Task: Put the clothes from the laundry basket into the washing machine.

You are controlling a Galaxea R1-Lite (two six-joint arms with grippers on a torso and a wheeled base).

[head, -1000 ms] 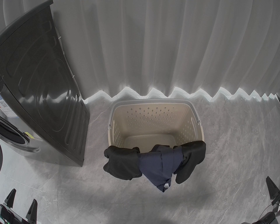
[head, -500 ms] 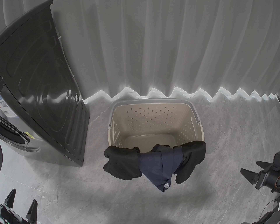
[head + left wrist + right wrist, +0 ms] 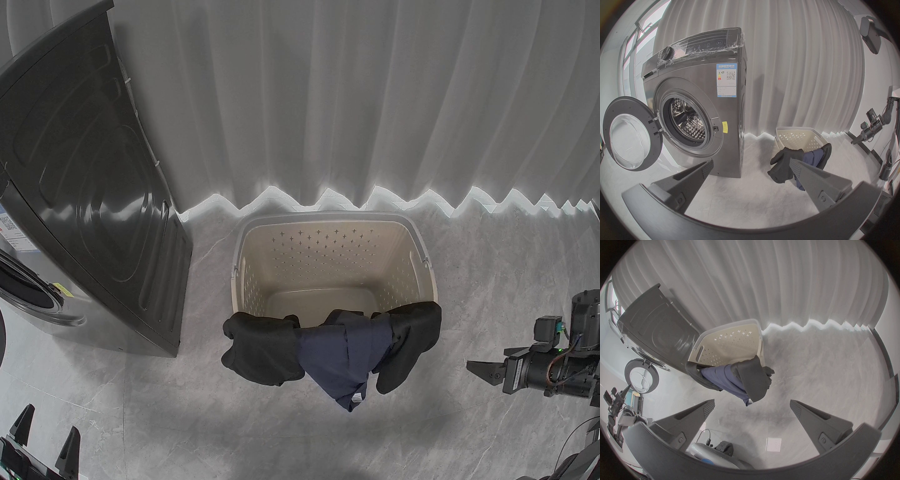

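Observation:
A beige laundry basket (image 3: pixel 331 250) stands on the floor before the curtain. Over its near rim hang a black garment (image 3: pixel 262 350), a navy garment (image 3: pixel 340 362) and another black piece (image 3: pixel 409 340); the inside of the basket looks bare. The dark washing machine (image 3: pixel 81 187) stands to the left, its round door (image 3: pixel 629 132) swung open and the drum (image 3: pixel 687 120) exposed. My left gripper (image 3: pixel 49 431) is low at the near left, open and holding nothing. My right gripper (image 3: pixel 490 362) hovers open to the right of the basket, pointing at the clothes (image 3: pixel 734 379), apart from them.
A white curtain (image 3: pixel 350 100) closes off the back. Grey marble floor (image 3: pixel 187 412) lies open between the basket and me and to the right of the basket. The washer's side panel is close to the basket's left wall.
My right arm has come down on the right and swung leftward, its open gripper now level and nearer the basket. The left gripper and the clothes have stayed put.

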